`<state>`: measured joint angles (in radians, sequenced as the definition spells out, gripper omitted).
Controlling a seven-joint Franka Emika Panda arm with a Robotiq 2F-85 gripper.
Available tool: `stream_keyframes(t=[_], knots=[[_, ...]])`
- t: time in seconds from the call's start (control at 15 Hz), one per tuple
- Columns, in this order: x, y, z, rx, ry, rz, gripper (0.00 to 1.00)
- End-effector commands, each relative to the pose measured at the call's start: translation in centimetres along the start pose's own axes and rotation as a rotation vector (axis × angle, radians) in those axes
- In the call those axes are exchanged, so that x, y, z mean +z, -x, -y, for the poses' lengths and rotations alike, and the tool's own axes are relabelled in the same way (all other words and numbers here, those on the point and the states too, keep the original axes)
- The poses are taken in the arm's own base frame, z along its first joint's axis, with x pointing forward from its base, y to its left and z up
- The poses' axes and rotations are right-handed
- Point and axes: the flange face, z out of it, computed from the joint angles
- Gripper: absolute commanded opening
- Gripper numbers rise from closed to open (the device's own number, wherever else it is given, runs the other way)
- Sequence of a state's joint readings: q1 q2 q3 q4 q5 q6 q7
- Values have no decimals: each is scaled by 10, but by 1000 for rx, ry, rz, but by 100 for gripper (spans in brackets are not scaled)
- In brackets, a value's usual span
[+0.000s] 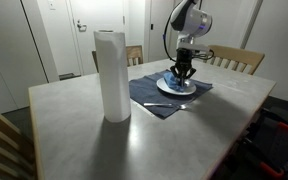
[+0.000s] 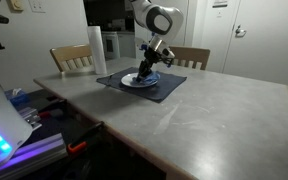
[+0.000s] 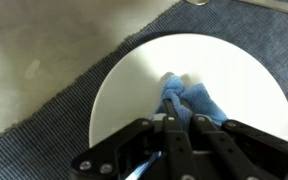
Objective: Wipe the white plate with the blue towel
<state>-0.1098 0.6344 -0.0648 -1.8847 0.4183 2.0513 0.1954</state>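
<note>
The hand (image 3: 172, 128) is clamped on the blue towel (image 3: 196, 100) and presses it on the white plate (image 3: 134, 90), toward 6 o'clock from centre. Wiping seems begun; the rim is probably left.

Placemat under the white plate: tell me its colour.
The placemat is dark navy blue with a fine woven texture, shown best in the wrist view.

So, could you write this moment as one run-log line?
phase: wipe | gripper: shut on blue towel | towel on white plate | plate on dark placemat
</note>
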Motion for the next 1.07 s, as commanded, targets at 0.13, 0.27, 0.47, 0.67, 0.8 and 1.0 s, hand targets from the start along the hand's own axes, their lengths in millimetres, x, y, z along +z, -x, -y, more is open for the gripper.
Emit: stream_keyframes(t=[0.13,0.27,0.47,0.67,0.8,1.0], knots=[[-8,-17,7,158,41,-183,2],[-7,-18,14,186,38,-202,2],[-1,-11,28,178,10,-152,2],[3,-3,35,162,-11,-78,2],[7,4,39,155,-25,-29,2],[18,12,49,149,-28,19,2]])
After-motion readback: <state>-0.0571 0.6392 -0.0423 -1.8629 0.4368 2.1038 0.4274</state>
